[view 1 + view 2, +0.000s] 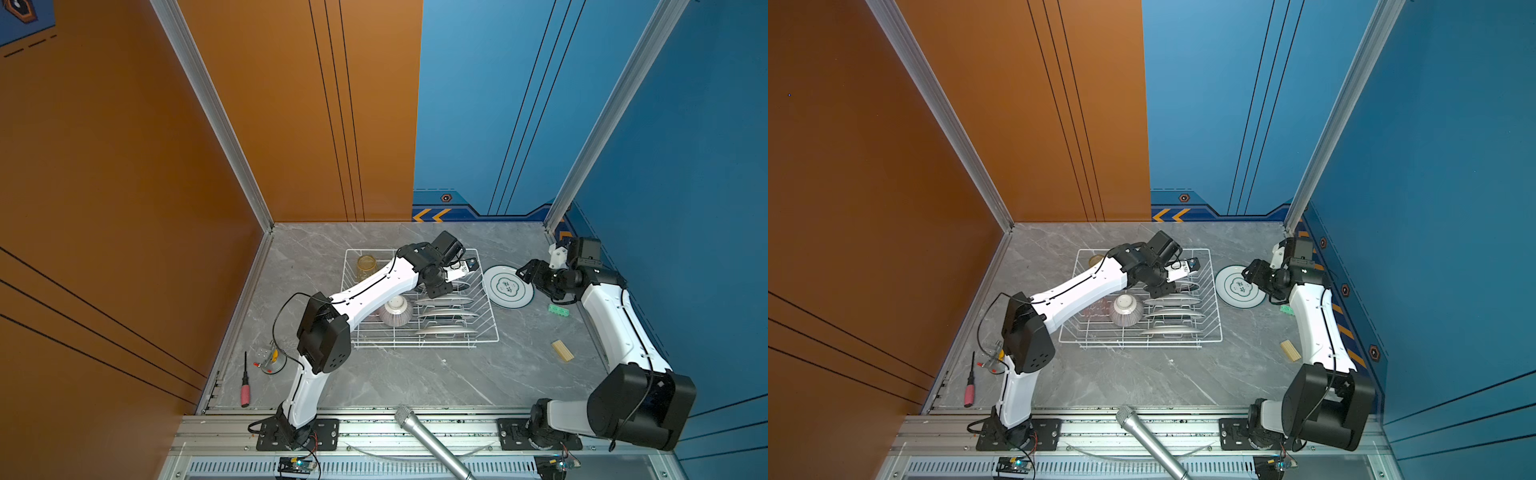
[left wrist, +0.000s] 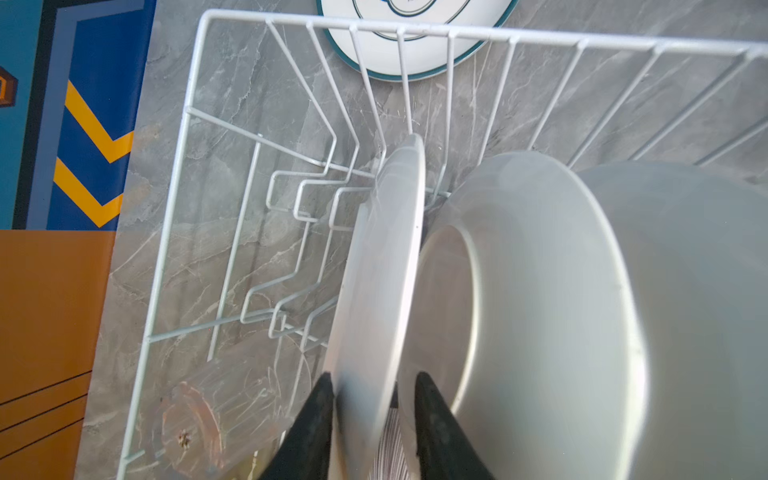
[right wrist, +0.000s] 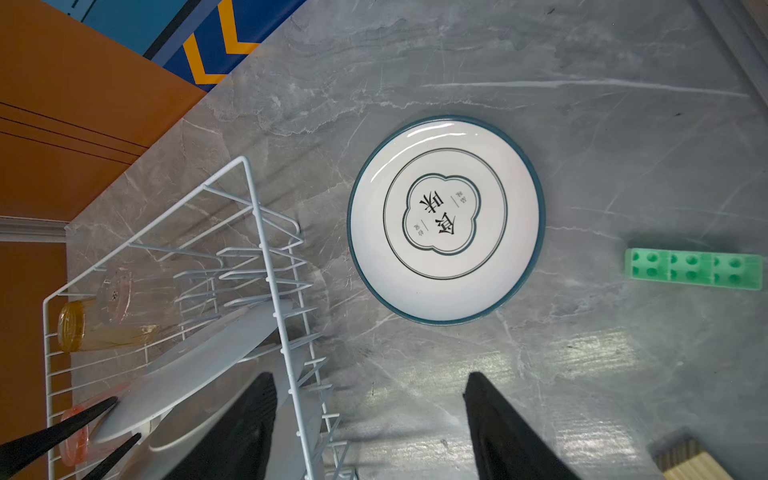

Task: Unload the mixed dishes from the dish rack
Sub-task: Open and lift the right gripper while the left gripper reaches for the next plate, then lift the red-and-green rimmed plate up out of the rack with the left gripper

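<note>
**Left tool astride the far plate, edge-on**

Position. The left tool (image 2: 372,376) is down inside the dish rack (image 2: 189,109). Its fingers sit either side of the upper rim of a plain-backed plate (image 2: 374,270), which stands on edge in the slot wires (image 2: 291,195) at the far end of the row.

Tool state. Part-open. One finger (image 2: 316,415) lies against the plate's face. The other shows a sliver of gap to the rim, so I can confirm no firm clamp (it may be on the point of biting). The right tool (image 3: 369,374) is spread wide with nothing in it. It hangs over the surface (image 3: 582,104) outside the rack, near the dark-rimmed plate (image 3: 444,218) lying flat there.

Key relation. The plate's plane runs straight away from the left tool, between its fingers, with the thin edge toward the wrist and the faces toward the pads. The next plate (image 2: 540,291) stands just beside it, close behind one finger.

Judgement. The lift should go up along the plate's own plane to clear the slot wires. A sideways lean would likely knock the neighbour. The left arm is plainly the nearer; the right is beyond the rack's wall.

Also in the rack: an upturned striped bowl (image 1: 395,311), an amber tumbler (image 1: 366,266), and more plates on edge toward the front.
</note>
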### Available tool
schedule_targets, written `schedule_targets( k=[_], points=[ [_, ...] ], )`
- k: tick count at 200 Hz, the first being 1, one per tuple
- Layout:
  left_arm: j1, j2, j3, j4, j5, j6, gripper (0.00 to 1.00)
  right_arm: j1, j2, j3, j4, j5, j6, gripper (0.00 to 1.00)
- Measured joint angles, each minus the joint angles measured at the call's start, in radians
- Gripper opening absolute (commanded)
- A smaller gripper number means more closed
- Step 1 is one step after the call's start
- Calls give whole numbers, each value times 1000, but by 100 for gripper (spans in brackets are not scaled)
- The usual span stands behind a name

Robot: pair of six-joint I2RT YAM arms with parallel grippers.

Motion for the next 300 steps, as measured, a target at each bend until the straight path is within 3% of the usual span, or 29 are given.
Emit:
schedule_targets(
  k=[189,300],
  points=[
    [-37,51,51,62,-278,150,0,-13,0,-4,3,-44,0,71],
    [-74,4,-76,200,-361,171,0,-13,-13,-17,13,-64,1,71]
  ],
)
